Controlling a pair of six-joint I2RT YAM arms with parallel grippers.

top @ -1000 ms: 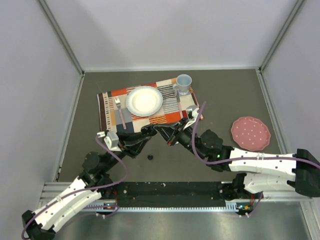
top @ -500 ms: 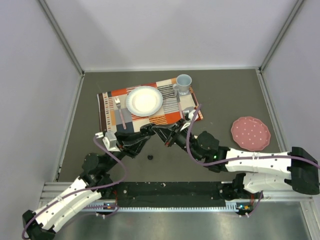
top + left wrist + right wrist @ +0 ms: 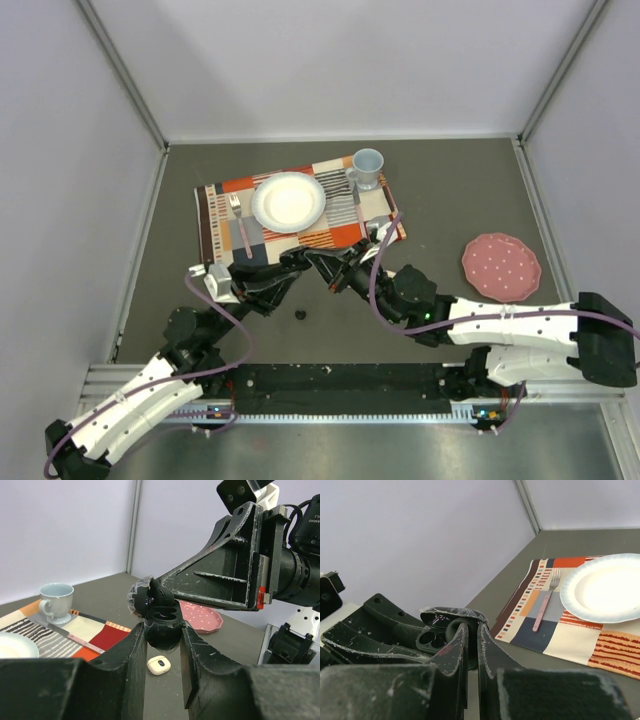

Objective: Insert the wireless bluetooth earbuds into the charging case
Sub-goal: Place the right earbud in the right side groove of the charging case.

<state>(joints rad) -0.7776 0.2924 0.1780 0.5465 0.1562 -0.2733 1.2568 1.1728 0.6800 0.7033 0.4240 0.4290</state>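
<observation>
Nearest the front edge of the bench, a black earbud [image 3: 299, 315] lies alone on the dark surface, roughly midway between the two arms.

Just beyond it the two wrists meet. The left gripper [image 3: 162, 642] has its fingers [image 3: 131, 655] clamped on the lower half of a black charging case [image 3: 161, 626], holding it clear of the bench. The case stands open, its glossy lid [image 3: 140, 596] swung up and back, and the two round wells inside look unfilled. Below the case a white earbud [image 3: 159, 665] rests on the bench.

The right gripper [image 3: 471, 628] comes in from the other side, its tip at the open mouth of the case just beside the lid. Its fingers [image 3: 456, 650] are drawn fully together; I cannot tell whether anything is pinched there.

Farther back, towards the far left part of the bench, a patchwork placemat [image 3: 322, 240] carries a pink fork [image 3: 240, 225], a white plate [image 3: 289, 201] and, at its far right corner, a pale blue cup [image 3: 367, 168].

Off by the right edge sits a pink dotted plate [image 3: 501, 266], well apart from the placemat.
</observation>
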